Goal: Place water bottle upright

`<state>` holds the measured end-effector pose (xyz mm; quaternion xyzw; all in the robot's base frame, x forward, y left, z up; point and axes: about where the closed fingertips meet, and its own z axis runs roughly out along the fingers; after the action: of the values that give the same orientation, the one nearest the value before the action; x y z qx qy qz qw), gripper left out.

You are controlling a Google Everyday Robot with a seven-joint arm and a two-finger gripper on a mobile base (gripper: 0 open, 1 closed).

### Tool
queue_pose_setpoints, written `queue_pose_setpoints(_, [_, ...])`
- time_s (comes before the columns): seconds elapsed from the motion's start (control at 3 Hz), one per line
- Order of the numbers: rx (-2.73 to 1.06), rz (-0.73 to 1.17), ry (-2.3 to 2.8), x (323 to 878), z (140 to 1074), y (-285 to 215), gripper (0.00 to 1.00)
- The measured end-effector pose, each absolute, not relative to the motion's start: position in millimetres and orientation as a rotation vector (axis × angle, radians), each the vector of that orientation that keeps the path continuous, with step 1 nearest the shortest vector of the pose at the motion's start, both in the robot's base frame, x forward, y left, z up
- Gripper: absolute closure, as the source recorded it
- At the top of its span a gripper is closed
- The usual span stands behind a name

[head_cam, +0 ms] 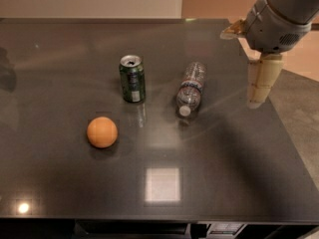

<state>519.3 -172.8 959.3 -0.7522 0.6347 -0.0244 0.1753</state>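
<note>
The water bottle (191, 89) is clear ribbed plastic with a white cap and a red-and-white label band. It lies on its side on the dark table (224, 173), cap pointing toward the front edge. My gripper (260, 81) hangs at the right, above the table's right part, well to the right of the bottle and apart from it. One cream finger (263, 78) shows pointing down. The gripper holds nothing.
A green soda can (132, 78) stands upright just left of the bottle. An orange ball (102, 132) sits further left and nearer the front. The table's right edge runs just right of the gripper, with floor beyond.
</note>
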Motion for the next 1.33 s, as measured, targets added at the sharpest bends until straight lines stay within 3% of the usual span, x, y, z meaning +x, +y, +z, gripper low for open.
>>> queue_pose_setpoints(1.33, [-2.776, -0.046, 0.92, 582.9, 893.1, -107.8, 0.0])
